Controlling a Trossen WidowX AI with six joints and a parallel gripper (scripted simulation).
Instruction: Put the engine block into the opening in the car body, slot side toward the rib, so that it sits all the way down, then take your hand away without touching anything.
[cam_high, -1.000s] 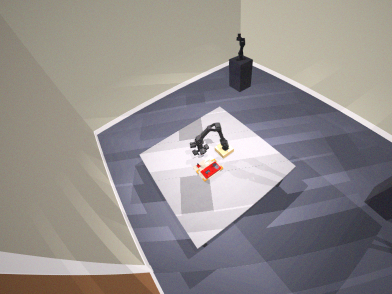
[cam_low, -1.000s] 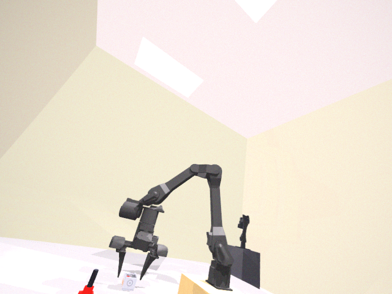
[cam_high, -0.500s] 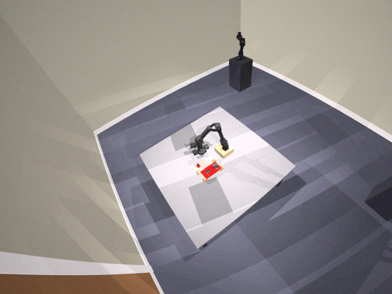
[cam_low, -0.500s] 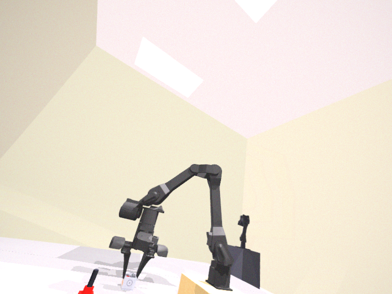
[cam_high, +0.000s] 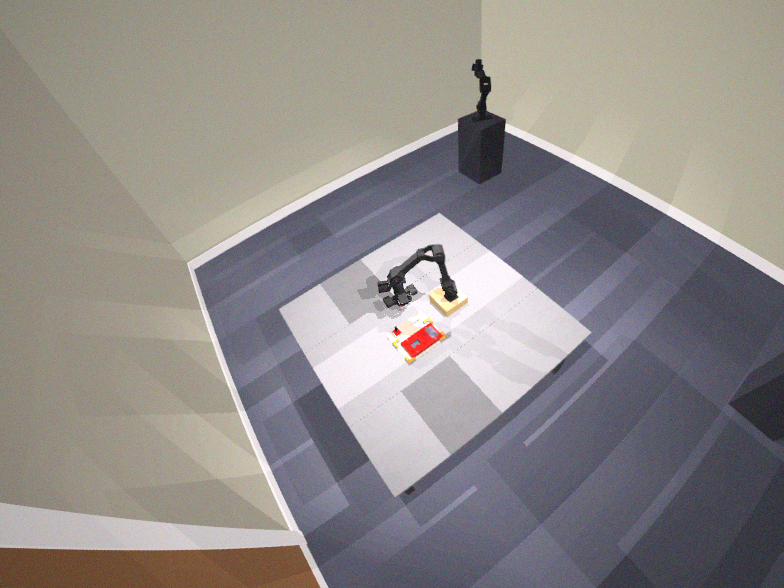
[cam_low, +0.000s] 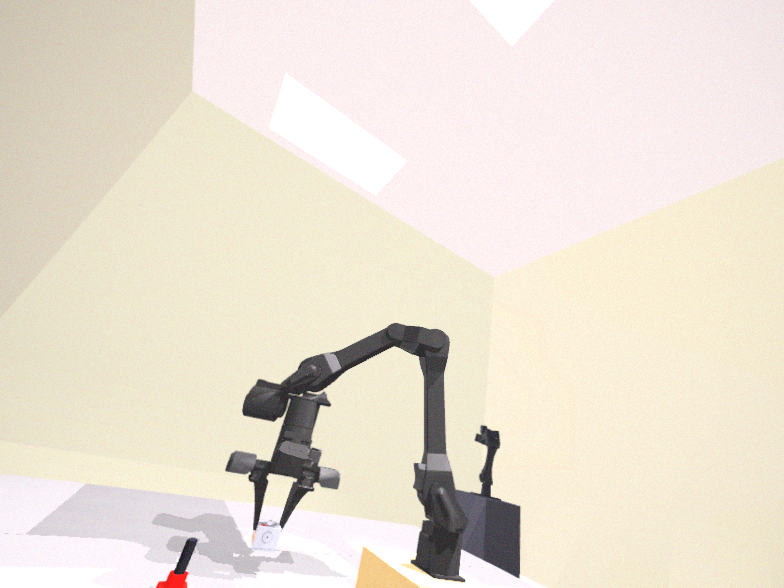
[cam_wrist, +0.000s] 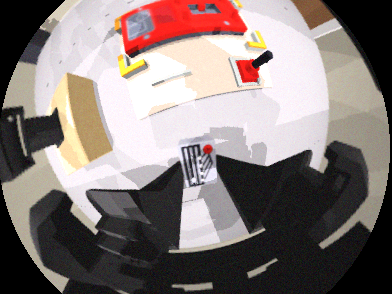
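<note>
The engine block (cam_low: 267, 536) (cam_wrist: 195, 165) is a small light-grey block. Its top shows dark bars on the left and a red round knob at the upper right in the wrist view. My gripper (cam_low: 268, 526) (cam_wrist: 198, 162) is shut on it, one finger on each side. The block is upright, held clear of the table top. The red car body (cam_high: 430, 337) (cam_wrist: 175, 30) lies ahead of the gripper, beyond a beige board. Its grey opening (cam_high: 415, 343) shows at the top of the wrist view, with a small red part at its edge. The slot side is unclear.
Yellow corner brackets (cam_high: 410, 359) (cam_wrist: 132, 67) stand around the car. A red base with a black stick (cam_low: 186, 556) (cam_wrist: 261, 60) stands on the board (cam_wrist: 210, 75), between gripper and car on the right. A thin grey bar (cam_wrist: 171, 79) lies left. The tan arm base block (cam_high: 448, 308) (cam_wrist: 85, 120) is farther left.
</note>
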